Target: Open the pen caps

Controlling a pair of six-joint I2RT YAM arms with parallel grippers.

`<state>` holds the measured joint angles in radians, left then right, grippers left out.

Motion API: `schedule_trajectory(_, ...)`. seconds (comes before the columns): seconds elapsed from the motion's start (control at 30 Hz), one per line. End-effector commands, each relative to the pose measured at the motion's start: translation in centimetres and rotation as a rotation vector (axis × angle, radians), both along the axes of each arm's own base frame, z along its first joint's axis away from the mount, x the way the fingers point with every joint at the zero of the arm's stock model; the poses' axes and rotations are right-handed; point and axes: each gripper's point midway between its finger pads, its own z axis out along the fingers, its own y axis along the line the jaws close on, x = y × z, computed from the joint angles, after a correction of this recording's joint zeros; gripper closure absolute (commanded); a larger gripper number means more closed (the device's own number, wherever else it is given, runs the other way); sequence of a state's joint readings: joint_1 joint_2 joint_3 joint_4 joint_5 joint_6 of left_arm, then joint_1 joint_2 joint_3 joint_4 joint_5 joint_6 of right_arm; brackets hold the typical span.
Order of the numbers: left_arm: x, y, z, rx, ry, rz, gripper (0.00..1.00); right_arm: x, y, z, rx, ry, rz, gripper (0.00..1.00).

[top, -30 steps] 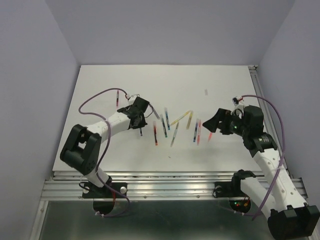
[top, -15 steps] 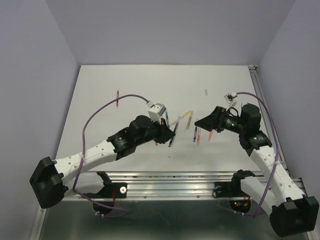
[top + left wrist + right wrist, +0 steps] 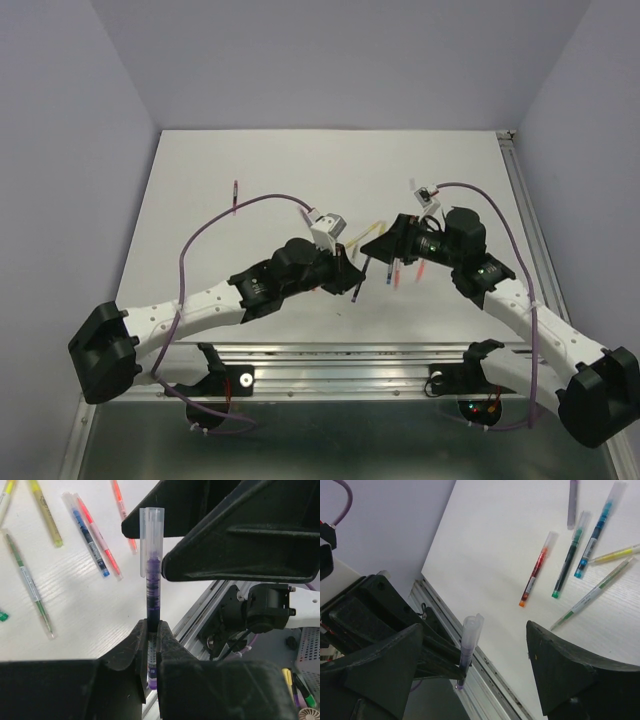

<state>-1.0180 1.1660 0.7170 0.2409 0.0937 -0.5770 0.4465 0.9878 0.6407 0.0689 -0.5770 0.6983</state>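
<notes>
Left gripper (image 3: 152,639) is clamped tight on the lower barrel of a thin purple-ink pen (image 3: 151,587), which stands upright in the left wrist view. Its tall clear plastic cap (image 3: 151,535) is on, at the top end, well clear of the left fingers (image 3: 131,652). Right gripper (image 3: 475,630) has its jaws spread wide, with one black finger (image 3: 375,665) on each side of the cap. There's a visible gap on both sides and no contact that I can see. In that view the cap sits between the right fingertips, roughly level with them.

Writing: a pale printed band on the purple-ink pen down in the grip, and printed bands on the loose pens. All too small to read, no brand legible.

View differences:
- Left wrist shows the clamp itself.
- Right wrist shows the gap around the cap. It also shows loose pens lying on the white table (image 3: 485,540): red pen (image 3: 535,570), dark green pen (image 3: 567,565), blue pen (image 3: 595,530), yellow pen (image 3: 615,555).
- Top view shows the two grippers nose to nose over the table's near-middle, with the held pen barely resolved. It also shows a lone red pen (image 3: 235,195) lying far left, which is in neither wrist view.
</notes>
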Motion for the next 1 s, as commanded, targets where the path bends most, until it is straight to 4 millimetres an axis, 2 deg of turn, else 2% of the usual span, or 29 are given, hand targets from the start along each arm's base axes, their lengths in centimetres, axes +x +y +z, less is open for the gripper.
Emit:
schedule_trajectory(0.0,0.1,-0.8,3.2,-0.091,-0.04,0.01,1.0,1.8,0.3,4.3,0.065,-0.137,-0.054,0.16)
schedule_trajectory(0.13,0.0,-0.7,3.5,-0.102,-0.042,0.017,1.0,1.9,0.7,3.5,0.052,-0.102,-0.042,0.29)
schedule_trajectory(0.2,0.0,-0.7,3.6,-0.104,-0.041,0.02,1.0,1.9,0.9,3.2,0.047,-0.091,-0.036,0.33)
schedule_trajectory(0.23,-0.1,-0.8,3.5,-0.104,-0.038,0.019,1.0,1.9,1.0,3.2,0.046,-0.088,-0.033,0.43)
schedule_trajectory(0.33,-0.2,-0.7,3.4,-0.1,-0.036,0.016,1.0,2.1,1.0,3.4,0.041,-0.101,-0.048,0.62)
schedule_trajectory(0.4,-0.2,-0.6,3.3,-0.099,-0.031,0.019,1.0,2.2,0.8,3.6,0.032,-0.114,-0.061,0.68)
schedule_trajectory(0.5,-0.5,-0.2,2.3,-0.079,-0.005,0.022,1.0,2.8,0.2,3.4,-0.006,-0.126,-0.1,0.85)
schedule_trajectory(0.6,-1.0,0.3,1.2,-0.051,0.03,0.023,1.0,3.7,-0.5,3.1,-0.048,-0.123,-0.155,0.93)
schedule_trajectory(0.63,-1.3,0.6,0.5,-0.034,0.053,0.023,1.0,4.5,-1.0,3.0,-0.078,-0.13,-0.199,0.97)
schedule_trajectory(0.67,-1.6,0.8,0.1,-0.027,0.065,0.021,1.0,5.0,-1.4,3.1,-0.095,-0.133,-0.231,0.99)
schedule_trajectory(0.8,-3.1,1.7,-1.6,-0.003,0.135,0.005,1.0,7.5,-3.4,3.5,-0.169,-0.151,-0.388,0.99)
schedule_trajectory(0.83,-3.6,2.1,-2.4,0.009,0.157,-0.002,1.0,8.0,-3.6,4.4,-0.169,-0.166,-0.408,0.99)
schedule_trajectory(0.9,-4.4,2.5,-3.1,0.022,0.189,-0.014,1.0,9.1,-4.3,4.5,-0.201,-0.158,-0.466,0.99)
schedule_trajectory(0.97,-5.2,3.2,-3.9,0.041,0.213,-0.019,1.0,10.3,-5.2,5.4,-0.224,-0.169,-0.537,0.99)
